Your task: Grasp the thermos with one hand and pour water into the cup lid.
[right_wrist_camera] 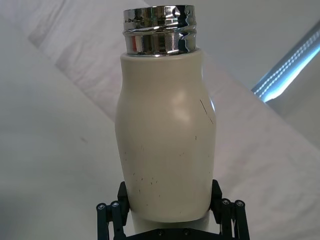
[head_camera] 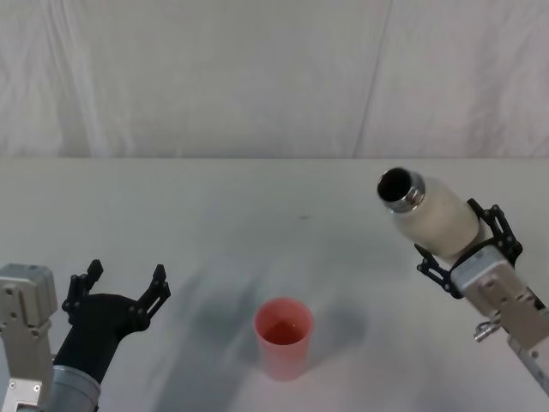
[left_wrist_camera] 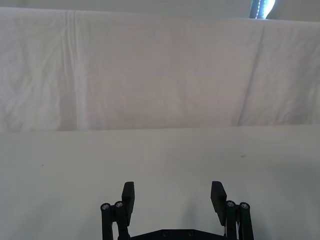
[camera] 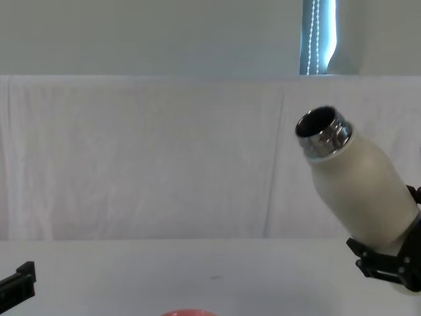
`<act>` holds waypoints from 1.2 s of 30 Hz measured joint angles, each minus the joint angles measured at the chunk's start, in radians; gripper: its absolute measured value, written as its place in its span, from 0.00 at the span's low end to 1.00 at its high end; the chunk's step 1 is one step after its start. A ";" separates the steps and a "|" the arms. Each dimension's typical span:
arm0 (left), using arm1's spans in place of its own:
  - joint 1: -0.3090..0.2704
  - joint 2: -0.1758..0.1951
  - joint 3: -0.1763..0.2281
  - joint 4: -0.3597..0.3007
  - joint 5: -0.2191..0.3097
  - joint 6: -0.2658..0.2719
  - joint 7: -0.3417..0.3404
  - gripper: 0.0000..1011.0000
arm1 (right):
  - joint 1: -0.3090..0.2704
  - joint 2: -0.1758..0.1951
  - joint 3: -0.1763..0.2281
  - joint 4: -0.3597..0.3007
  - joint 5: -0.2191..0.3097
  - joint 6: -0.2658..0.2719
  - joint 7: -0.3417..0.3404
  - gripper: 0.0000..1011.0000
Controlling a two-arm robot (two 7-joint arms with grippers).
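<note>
One thermos, base hidden in the right gripper clamped on it, held tilted above the table, right of the one cup lid. Chest view cuts the lid to its rim. Left gripper low at left, fingers apart, empty.

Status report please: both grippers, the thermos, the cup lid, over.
Right gripper shut on thermos, held tilted above the table, mouth off to the side of cup lid. Left gripper open, idle, low left. Nothing between.

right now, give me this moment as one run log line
right gripper: shut on thermos, lifted, tilted, mouth toward cup lid | cup lid: upright on table, liquid inside | left gripper: open, idle
</note>
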 joint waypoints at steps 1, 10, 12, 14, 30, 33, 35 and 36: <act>0.000 0.000 0.000 0.000 0.000 0.000 0.000 0.99 | -0.002 0.003 -0.002 -0.002 -0.013 0.000 -0.003 0.95; 0.000 0.000 0.000 0.000 0.000 0.000 0.000 0.99 | -0.015 0.021 -0.025 -0.018 -0.113 0.000 -0.015 0.95; 0.000 0.000 0.000 0.000 0.000 0.000 0.000 0.99 | -0.016 0.025 -0.033 -0.019 -0.134 0.000 -0.017 0.95; 0.000 0.000 0.000 0.000 0.000 0.000 0.000 0.99 | -0.016 0.027 -0.037 -0.020 -0.142 0.000 -0.017 0.95; 0.000 0.000 0.000 0.000 0.000 0.000 0.000 0.99 | -0.012 0.052 -0.071 -0.017 -0.240 0.009 -0.030 0.95; 0.000 0.000 0.000 0.000 0.000 0.000 0.000 0.99 | -0.011 0.060 -0.081 -0.016 -0.278 0.011 -0.047 0.95; 0.000 0.000 0.000 0.000 0.000 0.000 0.000 0.99 | -0.010 0.064 -0.086 -0.015 -0.293 0.012 -0.053 0.95; 0.000 0.000 0.000 0.000 0.000 0.000 0.000 0.99 | -0.010 0.066 -0.087 -0.015 -0.298 0.012 -0.054 0.95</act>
